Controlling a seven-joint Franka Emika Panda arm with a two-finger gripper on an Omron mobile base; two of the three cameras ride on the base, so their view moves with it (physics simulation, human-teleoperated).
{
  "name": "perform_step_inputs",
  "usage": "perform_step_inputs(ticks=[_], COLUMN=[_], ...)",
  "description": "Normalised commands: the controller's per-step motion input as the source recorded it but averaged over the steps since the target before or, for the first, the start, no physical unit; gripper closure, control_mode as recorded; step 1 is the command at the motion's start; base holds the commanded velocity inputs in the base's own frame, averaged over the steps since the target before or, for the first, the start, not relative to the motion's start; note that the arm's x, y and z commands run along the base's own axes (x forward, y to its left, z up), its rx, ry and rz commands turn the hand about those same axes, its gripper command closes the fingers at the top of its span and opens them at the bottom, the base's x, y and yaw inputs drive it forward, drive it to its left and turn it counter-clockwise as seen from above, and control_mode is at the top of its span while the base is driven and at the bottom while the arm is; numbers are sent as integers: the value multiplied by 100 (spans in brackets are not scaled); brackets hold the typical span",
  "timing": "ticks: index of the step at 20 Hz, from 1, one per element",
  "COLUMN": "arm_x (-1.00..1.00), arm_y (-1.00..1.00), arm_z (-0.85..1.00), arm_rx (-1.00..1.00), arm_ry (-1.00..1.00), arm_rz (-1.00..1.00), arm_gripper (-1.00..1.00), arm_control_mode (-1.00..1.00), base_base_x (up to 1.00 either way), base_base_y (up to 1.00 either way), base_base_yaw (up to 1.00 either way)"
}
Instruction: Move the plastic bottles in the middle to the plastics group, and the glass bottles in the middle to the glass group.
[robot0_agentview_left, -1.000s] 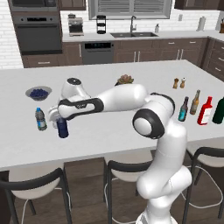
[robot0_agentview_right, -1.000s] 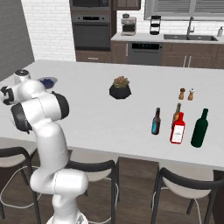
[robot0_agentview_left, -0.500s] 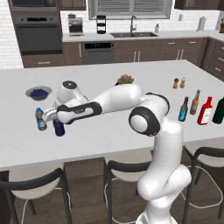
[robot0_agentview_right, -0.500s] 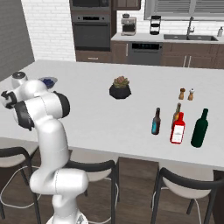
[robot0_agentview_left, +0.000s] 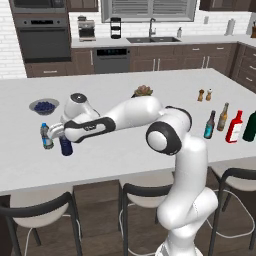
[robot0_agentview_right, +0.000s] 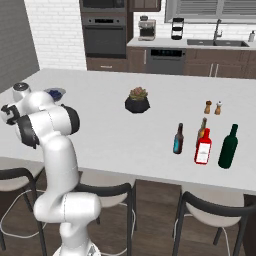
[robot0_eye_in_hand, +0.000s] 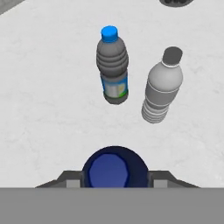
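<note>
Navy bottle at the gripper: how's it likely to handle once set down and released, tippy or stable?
Probably stable: the navy bottle looks short and stout, upright on the flat counter. Its smooth round body could slip or roll if knocked over. The blue-capped bottle and pale bottle stand apart ahead, so a nudge seems unlikely.

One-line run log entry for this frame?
phase: placing | tool: around stout navy-blue plastic bottle | beside: clear blue-capped water bottle, pale grey-capped bottle | pending: none seen
</note>
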Motion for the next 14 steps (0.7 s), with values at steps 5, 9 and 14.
perform_step_inputs(ticks=[5,9,14], arm_x=[6,2,0], arm_y=[0,0,0], arm_z=[-9,-29,-18], arm_rx=[7,10,4], arm_ry=[1,-2,-4], arm_rz=[0,0,0], arm_gripper=[100,100,100], arm_control_mode=[-100,-100,-100], base_base_x=[0,0,0], base_base_y=[0,0,0], base_base_yaw=[0,0,0])
